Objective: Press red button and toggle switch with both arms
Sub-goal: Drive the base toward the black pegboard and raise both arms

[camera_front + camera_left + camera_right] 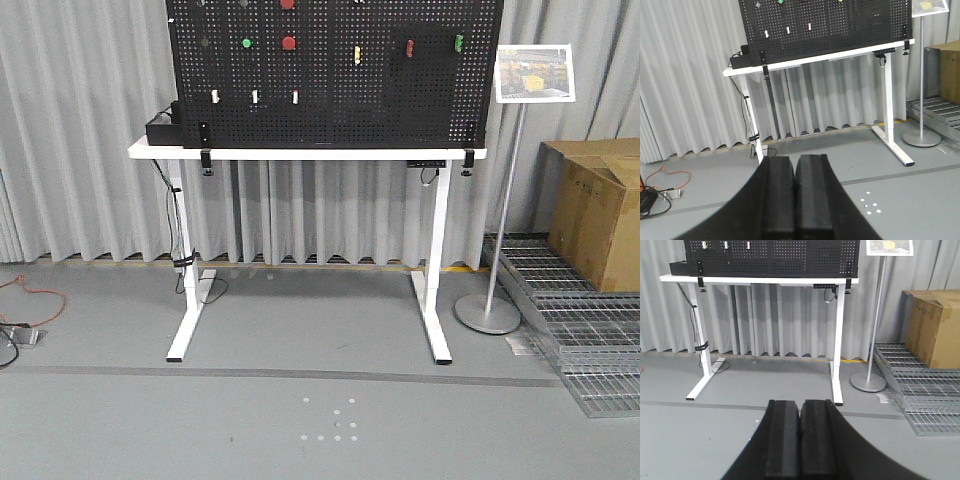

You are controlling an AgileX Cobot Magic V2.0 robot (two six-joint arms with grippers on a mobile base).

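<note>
The black pegboard (330, 110) stands on a white table (300, 153), far ahead of me. A red round button (289, 43) sits right of a green button (246, 43). A second red button (288, 3) is cut off by the top edge, and I cannot tell which is larger. A small greyish round knob (758, 4), likely another button, shows faintly left of the green button. My left gripper (795, 160) and right gripper (800, 404) are shut and empty, low over the grey floor. Neither shows in the front view.
A sign stand (487, 312) is right of the table, with a cardboard box (597, 210) and metal grating (585, 330) beyond it. Cables (660, 187) lie on the floor at left. A black box (160, 128) sits on the table's left end. Grey curtains hang behind.
</note>
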